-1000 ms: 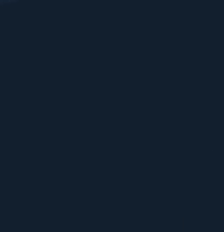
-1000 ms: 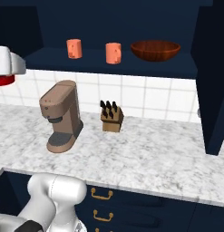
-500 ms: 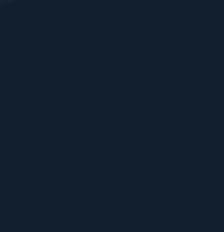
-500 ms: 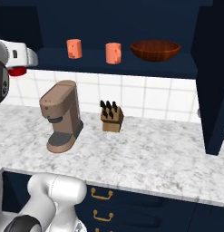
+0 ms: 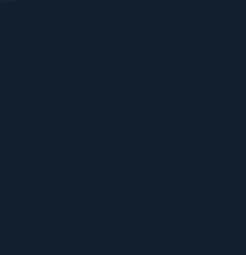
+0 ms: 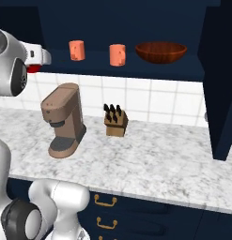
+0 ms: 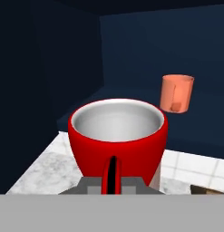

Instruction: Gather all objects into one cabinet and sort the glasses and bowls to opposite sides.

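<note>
A glossy red cup with a white interior and a handle (image 7: 118,140) is held by the gripper (image 7: 114,181), its jaws closed on the handle, in front of the open navy blue wall cabinet (image 6: 136,18). Compared with one second earlier, the arm has carried the cup rightward and upward toward the cabinet shelf (image 6: 136,70); placement appears near. The shelf bears two orange tumblers (image 6: 76,50) (image 6: 117,55) and one brown wooden bowl (image 6: 160,51). On the marble desk (image 6: 159,164) stand one brown coffee machine (image 6: 63,121) and one knife block (image 6: 115,122).
</note>
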Available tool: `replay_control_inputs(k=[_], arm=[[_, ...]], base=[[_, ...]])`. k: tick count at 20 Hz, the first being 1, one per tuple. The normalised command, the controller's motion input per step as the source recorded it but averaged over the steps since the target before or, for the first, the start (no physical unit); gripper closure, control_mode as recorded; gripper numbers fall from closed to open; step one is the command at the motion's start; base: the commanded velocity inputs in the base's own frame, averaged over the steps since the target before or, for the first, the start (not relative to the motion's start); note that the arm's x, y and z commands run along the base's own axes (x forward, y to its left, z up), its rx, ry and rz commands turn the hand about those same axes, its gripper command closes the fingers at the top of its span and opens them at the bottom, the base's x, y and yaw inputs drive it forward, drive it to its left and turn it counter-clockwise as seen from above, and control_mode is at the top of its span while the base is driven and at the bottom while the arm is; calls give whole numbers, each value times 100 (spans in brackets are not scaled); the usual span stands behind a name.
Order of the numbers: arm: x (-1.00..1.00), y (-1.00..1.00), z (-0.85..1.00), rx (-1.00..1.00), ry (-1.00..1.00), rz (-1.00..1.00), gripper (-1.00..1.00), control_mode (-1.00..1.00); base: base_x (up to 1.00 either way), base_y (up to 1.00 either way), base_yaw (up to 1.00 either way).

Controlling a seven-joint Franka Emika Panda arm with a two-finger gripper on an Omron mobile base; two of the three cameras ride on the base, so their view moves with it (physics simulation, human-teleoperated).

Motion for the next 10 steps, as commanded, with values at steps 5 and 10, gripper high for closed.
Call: replay_control_inputs(k=[5, 10], arm=[[76, 11, 0, 0, 5, -5, 100, -100], [59, 6, 0, 0, 0, 0, 100, -100]], base=[[0, 0, 0], [0, 0, 0]])
